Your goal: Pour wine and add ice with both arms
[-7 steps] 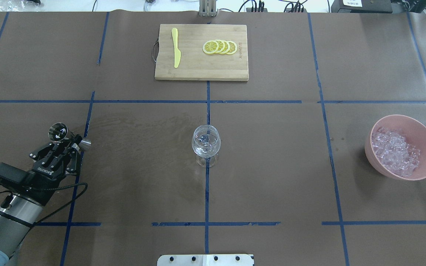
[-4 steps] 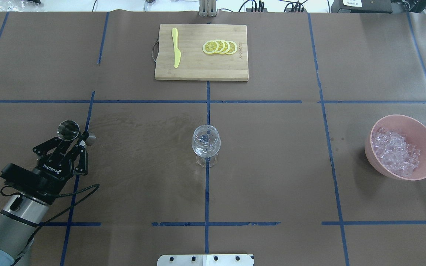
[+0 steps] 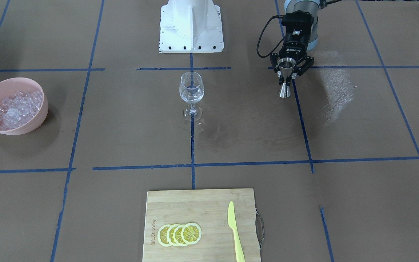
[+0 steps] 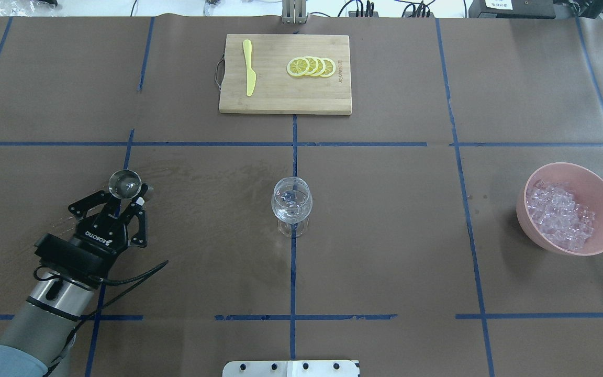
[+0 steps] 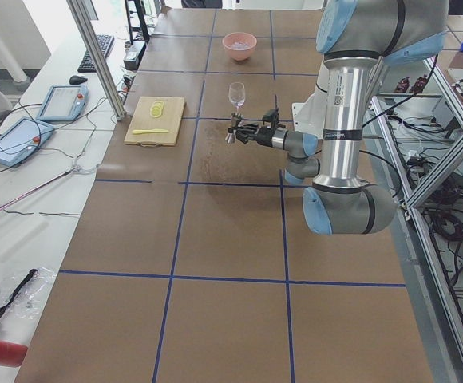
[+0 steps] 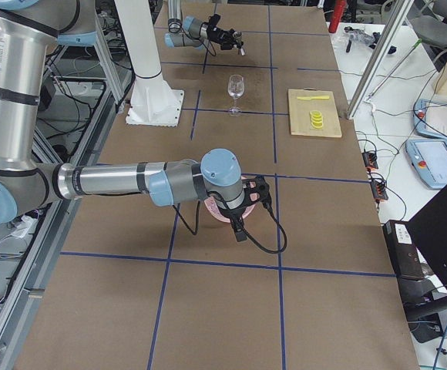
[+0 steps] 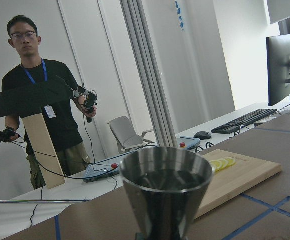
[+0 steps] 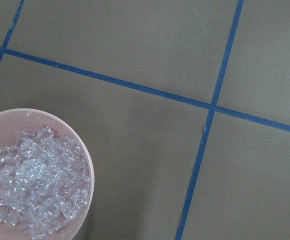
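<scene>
My left gripper [image 4: 126, 198] is shut on a steel jigger [image 4: 125, 183] and holds it upright above the table; the jigger also shows in the front view [image 3: 285, 78] and close up in the left wrist view [image 7: 166, 190]. The clear wine glass [image 4: 291, 204] stands at the table's middle, well to the jigger's right. The ice [image 4: 558, 215] is heaped in a pink bowl [image 4: 597, 189] at the right. My right gripper [image 6: 247, 210] hovers by that bowl [image 8: 77, 150]; it is wide open.
A bamboo cutting board [image 4: 285, 99] with lemon slices [image 4: 312, 67] and a yellow knife [image 4: 249, 68] lies at the far middle. The white base block [image 3: 191, 25] stands at the near edge. A damp stain [image 4: 202, 178] marks the paper between jigger and glass.
My left gripper has carried the jigger to the right, toward the wine glass, and turned it more upright. The glass and the bowl have not moved.
</scene>
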`<act>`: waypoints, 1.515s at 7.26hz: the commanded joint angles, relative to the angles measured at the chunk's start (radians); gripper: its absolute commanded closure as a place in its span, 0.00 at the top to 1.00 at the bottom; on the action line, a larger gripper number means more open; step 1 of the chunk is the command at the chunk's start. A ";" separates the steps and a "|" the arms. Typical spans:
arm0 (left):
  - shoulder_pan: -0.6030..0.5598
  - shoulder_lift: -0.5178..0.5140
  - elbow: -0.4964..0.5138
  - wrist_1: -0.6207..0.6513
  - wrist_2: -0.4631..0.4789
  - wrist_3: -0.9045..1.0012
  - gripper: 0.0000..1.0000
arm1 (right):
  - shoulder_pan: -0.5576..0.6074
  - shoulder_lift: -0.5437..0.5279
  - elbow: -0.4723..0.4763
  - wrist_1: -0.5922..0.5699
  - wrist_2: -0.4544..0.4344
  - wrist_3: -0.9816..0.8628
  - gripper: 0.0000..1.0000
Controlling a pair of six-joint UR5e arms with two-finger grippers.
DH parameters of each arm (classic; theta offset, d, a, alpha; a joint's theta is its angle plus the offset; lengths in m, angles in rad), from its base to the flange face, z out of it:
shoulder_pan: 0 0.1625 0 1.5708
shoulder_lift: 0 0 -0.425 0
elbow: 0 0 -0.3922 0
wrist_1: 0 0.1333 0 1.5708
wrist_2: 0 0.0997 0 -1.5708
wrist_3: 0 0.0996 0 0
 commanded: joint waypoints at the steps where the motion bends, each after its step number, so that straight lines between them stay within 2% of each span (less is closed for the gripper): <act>1: 0.003 -0.082 -0.002 0.078 -0.004 -0.007 0.00 | 0.000 -0.002 -0.002 0.000 0.000 -0.001 1.00; 2: 0.006 -0.102 -0.002 0.123 -0.005 -0.083 0.00 | 0.000 -0.002 -0.002 0.000 0.000 -0.001 1.00; 5: 0.013 -0.225 -0.002 0.365 -0.005 -0.295 0.00 | 0.000 -0.021 0.004 0.000 0.000 -0.001 1.00; 8: 0.016 -0.274 -0.003 0.580 0.055 -0.288 0.00 | 0.003 -0.032 0.010 0.000 0.000 -0.001 1.00; 10: 0.021 -0.314 -0.002 0.706 0.062 -0.230 0.00 | 0.005 -0.032 0.010 0.000 0.002 -0.001 1.00; 11: 0.024 -0.325 0.000 0.712 0.081 -0.164 0.00 | 0.006 -0.034 0.010 0.000 0.002 0.001 1.00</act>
